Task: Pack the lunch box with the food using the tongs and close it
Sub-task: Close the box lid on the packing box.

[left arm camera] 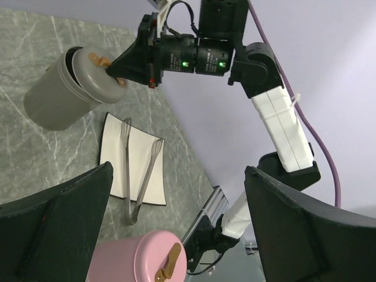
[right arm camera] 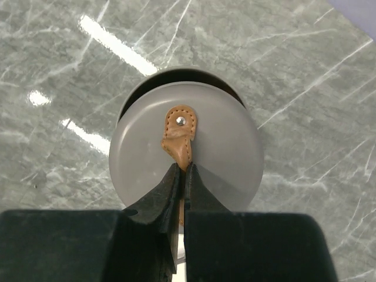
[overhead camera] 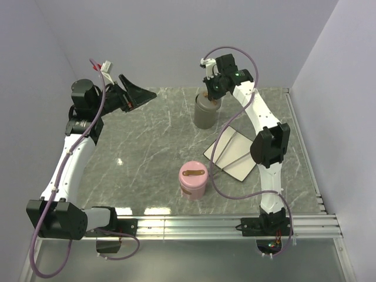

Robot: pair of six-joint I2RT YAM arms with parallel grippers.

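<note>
— Pinching the strap (right arm camera: 179,132), the right gripper (right arm camera: 182,168) is holding the grey lid (right arm camera: 226,155) askew over its pot (overhead camera: 205,117); the left gripper (overhead camera: 140,89) is hanging wide open, empty.
— Tongs (left arm camera: 127,170) are lying on the plate (left arm camera: 113,147); food is not showing; a straight, level lift is looking safest.

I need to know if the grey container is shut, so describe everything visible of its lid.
The grey lid is a round, flat disc, matte and plastic-looking, with a brown leather-like strap riveted near its middle. The right pincer is shut on that strap. The lid sits tilted and off-centre over the mouth of the grey container, leaving a dark gap along one side. Nothing else is on it.
</note>
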